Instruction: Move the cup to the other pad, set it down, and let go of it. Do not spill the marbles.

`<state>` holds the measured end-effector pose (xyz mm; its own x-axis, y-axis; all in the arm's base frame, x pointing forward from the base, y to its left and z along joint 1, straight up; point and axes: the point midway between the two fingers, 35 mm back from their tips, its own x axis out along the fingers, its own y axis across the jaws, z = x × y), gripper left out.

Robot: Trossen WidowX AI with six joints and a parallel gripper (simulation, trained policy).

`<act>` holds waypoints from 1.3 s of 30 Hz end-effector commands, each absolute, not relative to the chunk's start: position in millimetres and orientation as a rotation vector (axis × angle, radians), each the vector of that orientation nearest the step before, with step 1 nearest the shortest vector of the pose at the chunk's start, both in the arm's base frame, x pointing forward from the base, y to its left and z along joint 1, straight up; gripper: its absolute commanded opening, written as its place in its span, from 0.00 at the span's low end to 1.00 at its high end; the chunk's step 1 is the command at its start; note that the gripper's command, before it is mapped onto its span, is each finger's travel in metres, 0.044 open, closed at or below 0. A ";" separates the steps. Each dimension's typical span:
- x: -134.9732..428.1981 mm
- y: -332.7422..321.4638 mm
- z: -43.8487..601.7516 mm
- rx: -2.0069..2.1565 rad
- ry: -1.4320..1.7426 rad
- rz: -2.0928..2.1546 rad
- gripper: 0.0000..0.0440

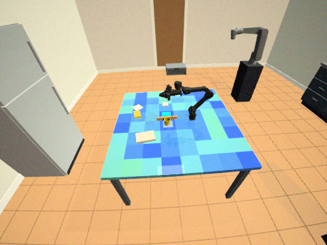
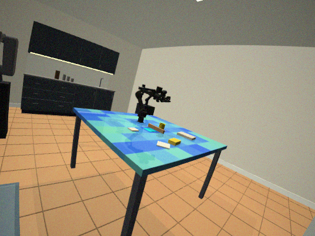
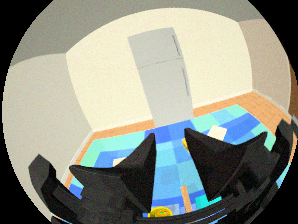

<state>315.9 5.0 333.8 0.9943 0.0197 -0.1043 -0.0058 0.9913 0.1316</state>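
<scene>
A yellow cup (image 1: 167,121) (image 2: 161,125) (image 3: 161,213) stands upright on a pale pad (image 1: 171,125). A cyan pad (image 1: 166,113) (image 2: 149,130) (image 3: 209,201) lies on the other side of a low brown bar (image 1: 160,118) (image 2: 156,128) (image 3: 186,198), with nothing on it. My gripper (image 1: 161,95) (image 2: 169,100) (image 3: 169,134) is in the air, well above the table and away from the cup. Its fingers are partly open with nothing between them. The marbles are too small to make out inside the cup.
A yellow block (image 1: 137,114) (image 2: 174,141) and a white tile (image 1: 137,107) (image 2: 163,144) (image 3: 217,132) lie to one side. A small cream tile (image 1: 165,103) (image 2: 133,129) lies beyond the cyan pad. A long cream block (image 1: 145,136) (image 2: 186,135) lies on the cup's side of the bar.
</scene>
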 end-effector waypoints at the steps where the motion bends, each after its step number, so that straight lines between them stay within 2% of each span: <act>1: 319.6 9.2 332.7 0.185 0.159 0.015 0.39; 17: 326.8 24.6 332.2 0.378 0.337 0.009 0.35; 39: 332.6 46.8 320.1 0.657 0.625 -0.082 0.40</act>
<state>330.3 41.9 326.0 0.8473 0.1101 -0.5195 0.2168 0.8213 0.5277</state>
